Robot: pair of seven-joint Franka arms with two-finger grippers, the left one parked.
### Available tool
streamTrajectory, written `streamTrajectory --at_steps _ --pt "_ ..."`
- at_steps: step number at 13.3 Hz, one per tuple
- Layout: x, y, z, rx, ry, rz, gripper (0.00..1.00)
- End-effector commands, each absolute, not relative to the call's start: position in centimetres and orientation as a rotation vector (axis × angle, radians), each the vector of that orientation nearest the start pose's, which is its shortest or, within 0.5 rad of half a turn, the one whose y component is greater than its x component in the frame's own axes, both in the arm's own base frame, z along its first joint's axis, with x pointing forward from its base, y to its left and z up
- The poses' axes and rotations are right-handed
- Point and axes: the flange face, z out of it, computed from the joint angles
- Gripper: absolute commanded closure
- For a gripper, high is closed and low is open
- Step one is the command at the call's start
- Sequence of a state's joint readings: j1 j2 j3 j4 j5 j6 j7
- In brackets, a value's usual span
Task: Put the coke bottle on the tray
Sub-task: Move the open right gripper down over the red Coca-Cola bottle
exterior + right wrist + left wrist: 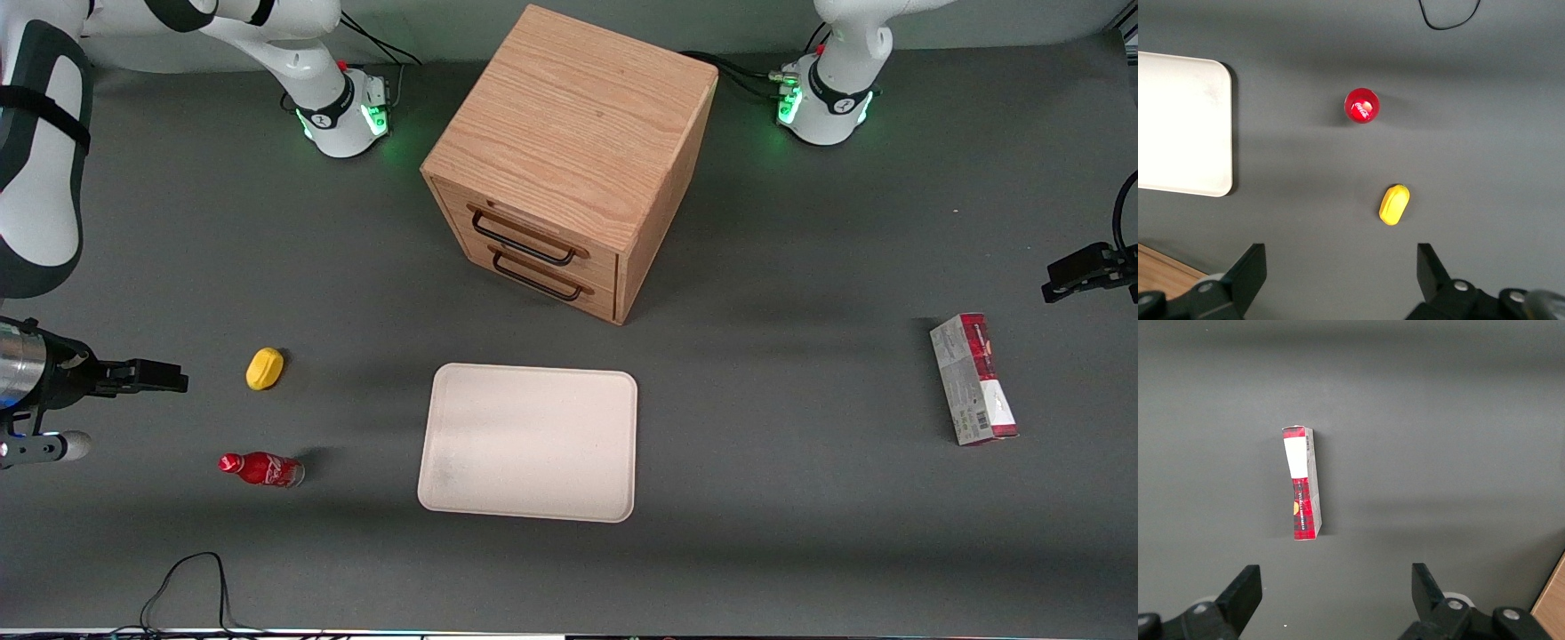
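Between the two dark fingers of the right arm's gripper, spread wide and holding nothing, only bare grey desk shows. The gripper hangs above the desk at the working arm's end, touching none of the objects.

Nearest the fingers lies a small yellow lemon-shaped object, resting on the desk just ahead of the gap between them. Past it, on roughly the same line out from the fingers, stands the coke bottle. It is upright: the wrist camera looks straight down on its round red cap, so its long axis points up toward the gripper rather than along the desk. In the front view the coke bottle stands nearer the front camera than the yellow object, and the gripper sits about level with the yellow object.

Off to one side of the bottle, well apart from it, lies the tray, a flat cream rectangle with rounded corners and a low rim, with nothing on it. The tray sits in front of the wooden drawer cabinet, toward the middle of the desk.

Judging from this layout, the coming move depends on carrying the open fingers over the yellow object to a spot above the bottle's cap, then coming down around the upright body. The yellow object is the one thing that could be bumped along the way. The bottle has not yet been gripped, so the task looks to be at its start.
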State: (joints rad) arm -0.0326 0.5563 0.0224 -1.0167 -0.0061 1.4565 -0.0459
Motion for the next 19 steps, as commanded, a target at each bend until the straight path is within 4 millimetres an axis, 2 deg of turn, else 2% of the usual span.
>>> streamTrajectory --at_steps 1,5,10,13,19 --pt "71.7 -1.3 48.4 -3.114 -0.069 0.188 0.00" --pt "74.3 -1.6 42.6 -3.126 -0.063 0.131 0.00" --pt "75.9 -1.4 36.7 -3.131 -0.069 0.115 0.00" --pt "75.8 -1.5 34.6 -3.149 -0.080 0.131 0.00" --pt "75.9 -1.7 33.6 -3.167 -0.087 0.116 0.00"
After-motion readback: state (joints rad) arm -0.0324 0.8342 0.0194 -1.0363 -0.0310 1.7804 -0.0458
